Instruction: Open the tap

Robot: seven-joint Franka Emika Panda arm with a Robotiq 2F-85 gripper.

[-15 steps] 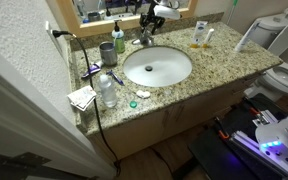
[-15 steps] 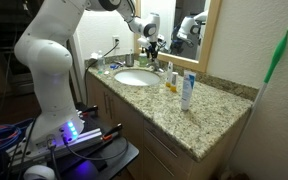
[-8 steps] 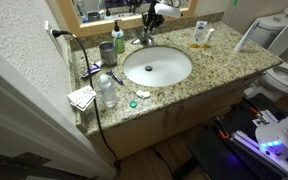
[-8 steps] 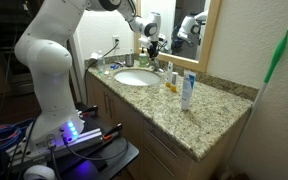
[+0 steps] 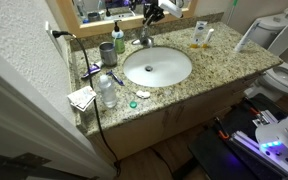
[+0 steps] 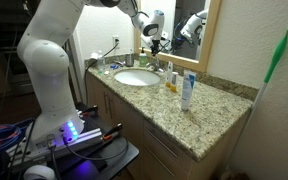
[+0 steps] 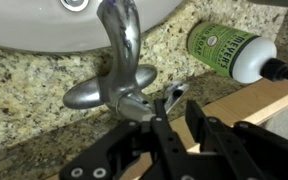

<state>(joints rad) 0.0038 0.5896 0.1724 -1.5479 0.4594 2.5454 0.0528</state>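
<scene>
In the wrist view the tap (image 7: 119, 60) is a small silver faucet on the granite counter, its spout reaching over the white basin (image 7: 44, 25). Its lever handle (image 7: 136, 104) points toward my gripper (image 7: 176, 102). The black fingers (image 7: 160, 125) stand partly open, not gripping the lever's tip. In both exterior views the gripper (image 5: 152, 16) (image 6: 154, 40) hangs just above the tap (image 5: 143, 40) (image 6: 150, 61), at the back of the basin (image 5: 130, 60). I cannot tell whether water is running.
A green soap bottle (image 7: 224, 48) (image 5: 119, 38) and a grey cup (image 5: 107, 50) stand beside the tap. Tubes (image 5: 201, 35) are at the counter's far end, and a clear bottle (image 5: 107, 90) with small items at the near end. The mirror and its wooden frame (image 7: 254, 100) are right behind the gripper.
The jaws are partly open, not shut on the lever. The gripper has risen a little above the tap since the earlier frames.
</scene>
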